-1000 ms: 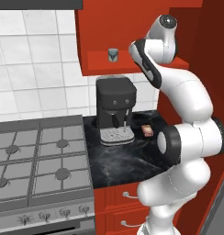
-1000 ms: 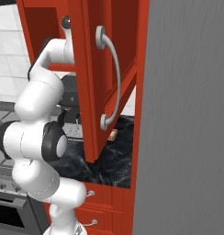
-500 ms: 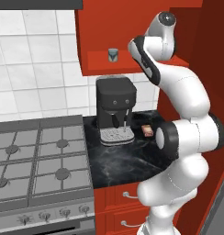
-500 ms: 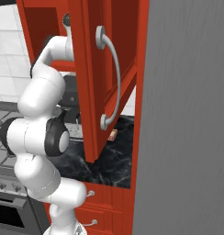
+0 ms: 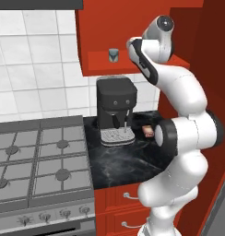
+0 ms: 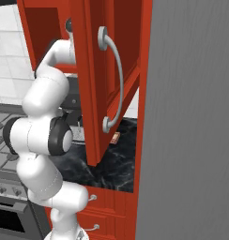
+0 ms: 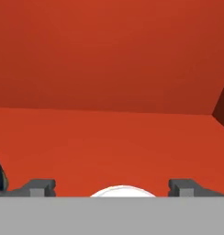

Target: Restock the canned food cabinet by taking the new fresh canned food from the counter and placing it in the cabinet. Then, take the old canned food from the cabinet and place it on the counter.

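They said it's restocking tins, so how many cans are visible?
2: a grey-blue can on the red cabinet shelf, above the coffee machine, and a white one between the gripper's fingers. Others may be hidden behind the arm.

The white arm (image 6: 43, 136) is reaching up behind the open red cabinet door (image 6: 95, 79) with its curved metal handle (image 6: 114, 82). A small reddish item (image 6: 115, 138) is lying on the black counter (image 6: 111, 166).
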